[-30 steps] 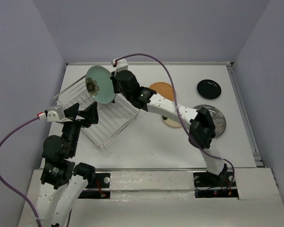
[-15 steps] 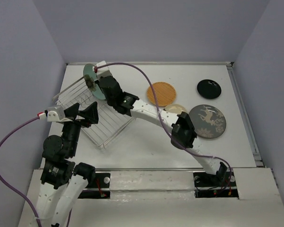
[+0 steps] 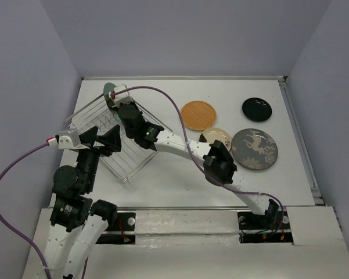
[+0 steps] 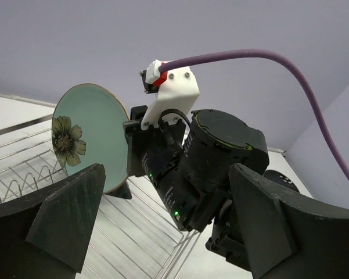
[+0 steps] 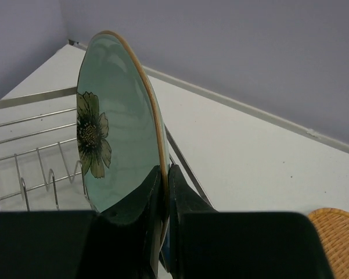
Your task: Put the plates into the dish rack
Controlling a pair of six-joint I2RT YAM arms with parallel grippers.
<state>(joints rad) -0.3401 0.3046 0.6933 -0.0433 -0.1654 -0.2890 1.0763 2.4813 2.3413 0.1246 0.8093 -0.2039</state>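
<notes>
the job looks barely begun, judging by how things lie. the right tool is clenched on the lower rim of the teal plate, the one with a flower on it, and holds it upright on edge over the far end of the rack. from the wrist views the plate hangs just above the wires and tines, and i cannot tell whether its edge touches them; it does not look seated in a slot yet. the left tool is released, its jaws wide apart and grasping nothing, and hovers over the near left part of the rack. no plate shows standing between the tines in the part of the rack that can be seen, though both arms cover some of it. four plates lie flat on the surface to the right, well apart from the rack: the orange plate, the cream plate partly behind the right arm, the grey plate just beside it, and the black plate further back. so one plate is on its way in, and at least those four are left to load.
</notes>
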